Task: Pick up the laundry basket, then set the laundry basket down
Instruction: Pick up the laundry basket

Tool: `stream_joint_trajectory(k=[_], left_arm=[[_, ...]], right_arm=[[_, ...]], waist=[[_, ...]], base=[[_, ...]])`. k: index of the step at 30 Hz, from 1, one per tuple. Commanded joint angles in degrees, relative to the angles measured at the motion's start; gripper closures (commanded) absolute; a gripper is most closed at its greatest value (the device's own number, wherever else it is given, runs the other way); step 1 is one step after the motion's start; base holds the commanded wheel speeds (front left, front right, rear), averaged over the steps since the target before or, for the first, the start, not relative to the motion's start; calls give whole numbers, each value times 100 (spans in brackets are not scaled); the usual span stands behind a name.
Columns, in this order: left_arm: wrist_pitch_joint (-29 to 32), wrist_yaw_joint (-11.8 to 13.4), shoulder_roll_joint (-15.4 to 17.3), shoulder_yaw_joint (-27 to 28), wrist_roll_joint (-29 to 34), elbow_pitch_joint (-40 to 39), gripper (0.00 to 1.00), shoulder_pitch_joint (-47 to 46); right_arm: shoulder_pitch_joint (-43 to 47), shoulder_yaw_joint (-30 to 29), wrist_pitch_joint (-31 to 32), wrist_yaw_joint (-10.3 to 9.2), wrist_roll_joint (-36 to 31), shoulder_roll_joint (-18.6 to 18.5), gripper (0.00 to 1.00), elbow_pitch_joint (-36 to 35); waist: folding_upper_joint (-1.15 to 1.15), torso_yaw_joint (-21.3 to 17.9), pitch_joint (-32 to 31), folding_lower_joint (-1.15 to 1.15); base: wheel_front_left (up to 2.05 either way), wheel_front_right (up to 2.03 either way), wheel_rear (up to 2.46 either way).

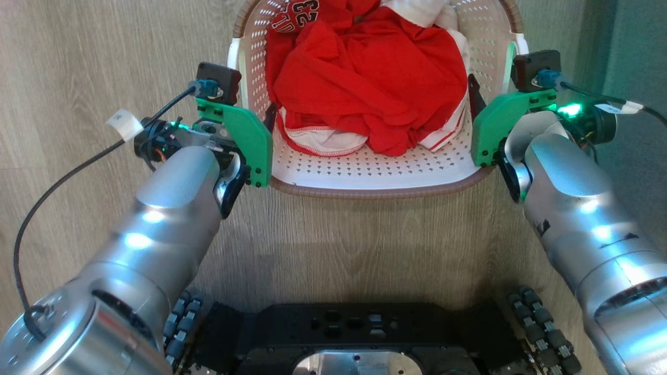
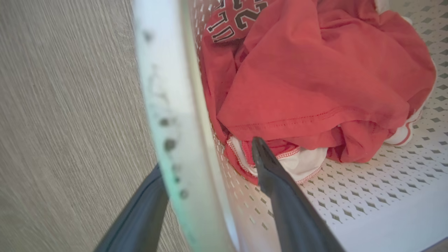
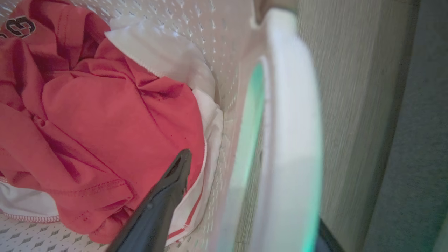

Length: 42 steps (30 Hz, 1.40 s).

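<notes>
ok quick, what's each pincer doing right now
left pincer: open, astride the left handle of the laundry basket, nothing held
right pincer: open, astride the right handle, nothing held

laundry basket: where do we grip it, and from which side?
The white left handle and right handle, one gripper each, from above. The laundry basket is too wide for one gripper; each handle is a thin loop, and the open left gripper and right gripper straddle them now.
</notes>
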Motion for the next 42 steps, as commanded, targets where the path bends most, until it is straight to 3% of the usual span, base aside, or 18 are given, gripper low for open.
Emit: stream_joint_trajectory(k=[1,2,3,16,28,36,42], left_arm=[[-38,47,113,12,-47,-26,0,-14],[-40,54,113,-16,-91,-34,32,-21],[-44,62,113,-52,-126,-43,100,-29],[-32,32,113,-538,-529,-66,100,56],[383,-220,113,-1143,-702,-119,100,372],[839,-360,113,-1380,-824,-188,100,702],[1071,-425,113,-1460,-925,-232,100,1005]], right_arm=[[189,104,1,35,49,127,53,-38],[183,140,1,35,85,127,94,-28],[176,174,-4,35,115,127,100,-17],[182,526,27,35,447,128,100,156],[584,1013,1005,35,1005,128,100,127],[1094,1514,1958,35,1689,96,100,-257],[1389,1793,2246,35,2129,44,100,-485]], waist=[[0,7,6,0],[0,12,9,0],[0,16,10,0],[0,56,-225,0],[0,31,-1038,0],[0,2,-1876,0],[0,-31,-2575,0]], base=[[0,0,0],[0,0,0],[0,0,0],[0,0,0],[0,0,0],[0,0,0],[0,0,0]])
